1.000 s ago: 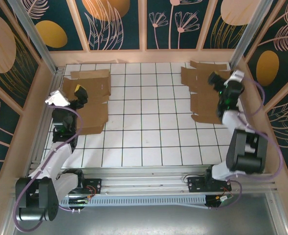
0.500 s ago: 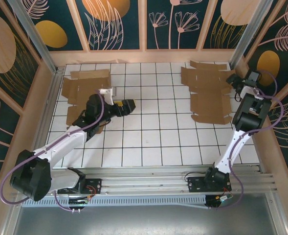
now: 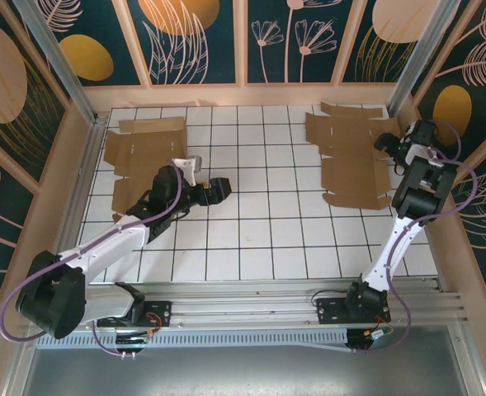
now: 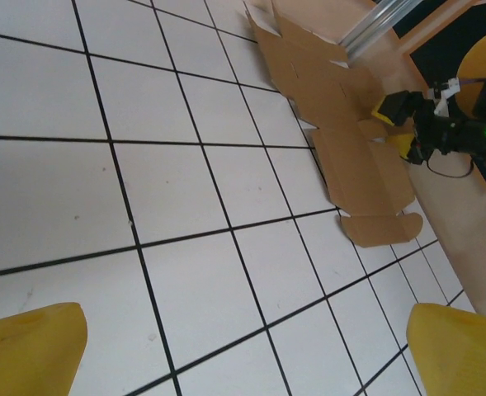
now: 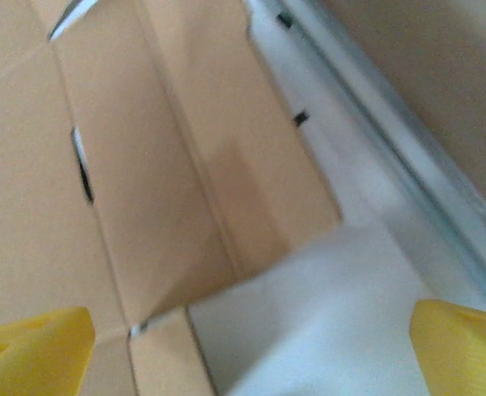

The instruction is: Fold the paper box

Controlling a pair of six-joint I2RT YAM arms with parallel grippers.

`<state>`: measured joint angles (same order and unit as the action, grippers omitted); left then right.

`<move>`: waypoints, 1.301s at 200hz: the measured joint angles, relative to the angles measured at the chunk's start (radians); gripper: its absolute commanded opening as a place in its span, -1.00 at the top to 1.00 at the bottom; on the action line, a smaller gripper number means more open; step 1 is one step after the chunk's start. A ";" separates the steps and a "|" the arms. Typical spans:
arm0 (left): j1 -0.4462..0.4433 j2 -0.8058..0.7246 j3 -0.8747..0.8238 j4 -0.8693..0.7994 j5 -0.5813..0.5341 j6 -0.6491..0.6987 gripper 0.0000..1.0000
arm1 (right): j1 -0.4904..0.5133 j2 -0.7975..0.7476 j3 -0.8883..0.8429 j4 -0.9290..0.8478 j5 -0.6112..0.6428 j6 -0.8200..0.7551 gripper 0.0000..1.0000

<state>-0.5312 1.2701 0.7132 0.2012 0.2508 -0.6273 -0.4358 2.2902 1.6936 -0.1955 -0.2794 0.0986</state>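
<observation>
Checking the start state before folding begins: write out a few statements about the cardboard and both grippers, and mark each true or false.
1. The left cardboard blank and the right cardboard blank both lie on the tiled table. True.
2. The left gripper is shut on cardboard. False: it is open over bare tiles, holding nothing.
3. The right gripper is open at the right blank's right edge. True.
4. The right blank is folded into a box. False: it lies flat.

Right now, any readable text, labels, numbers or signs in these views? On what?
None readable.
Left flat brown cardboard box blank: plain, no print.
Right flat brown cardboard box blank: plain, no print.
White black-gridded tabletop: grid lines alone, no numbers.
Dark floral wall panels: leaf and flower pattern, no words.
Right arm's black wrist: green lights; any label is too small to read.
</observation>
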 measured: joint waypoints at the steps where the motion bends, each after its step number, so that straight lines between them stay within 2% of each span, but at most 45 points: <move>1: 0.000 0.001 0.001 0.000 0.000 0.000 -0.98 | 0.000 -0.001 -0.001 0.000 -0.002 -0.001 -0.92; 16: 0.000 0.030 0.020 0.000 0.003 0.011 -0.98 | -0.004 -0.008 -0.011 -0.007 -0.038 -0.021 -0.87; 31: 0.000 0.053 0.030 0.000 0.007 0.019 -0.98 | -0.010 -0.008 -0.011 -0.011 -0.064 -0.032 -0.73; 63: 0.000 0.058 0.030 -0.005 0.010 0.027 -0.98 | -0.003 0.032 0.057 -0.068 -0.125 -0.008 -0.17; 80: 0.000 0.058 0.029 -0.005 0.008 0.030 -0.98 | 0.005 0.046 0.071 -0.075 -0.128 -0.003 0.05; 101: 0.000 0.052 0.028 -0.005 0.002 0.032 -0.98 | 0.009 0.046 0.061 -0.075 -0.143 0.019 0.59; 121: 0.000 0.047 0.027 -0.006 0.002 0.034 -0.98 | 0.017 0.041 0.046 -0.065 -0.172 0.027 0.91; 138: 0.000 0.047 0.033 -0.031 -0.020 0.033 -0.98 | 0.029 0.010 0.024 -0.062 -0.186 0.025 1.00; 152: 0.000 0.056 0.061 -0.083 -0.052 0.031 -0.98 | 0.050 -0.040 -0.032 -0.048 -0.198 0.024 1.00; 180: 0.012 0.137 0.216 -0.186 -0.076 0.032 -0.98 | 0.147 -0.214 -0.208 0.016 -0.239 0.019 1.00; 219: 0.116 0.307 0.475 -0.231 0.013 0.014 -0.98 | 0.363 -0.481 -0.415 0.172 -0.327 0.011 1.00; 260: 0.248 0.506 0.579 -0.200 0.141 -0.002 -0.98 | 0.435 -0.607 -0.545 0.313 -0.447 0.042 1.00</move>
<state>-0.2829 1.7760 1.2922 0.0013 0.3920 -0.6289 -0.0010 1.6829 1.1488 0.1177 -0.7265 0.1406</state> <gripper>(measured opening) 0.990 0.057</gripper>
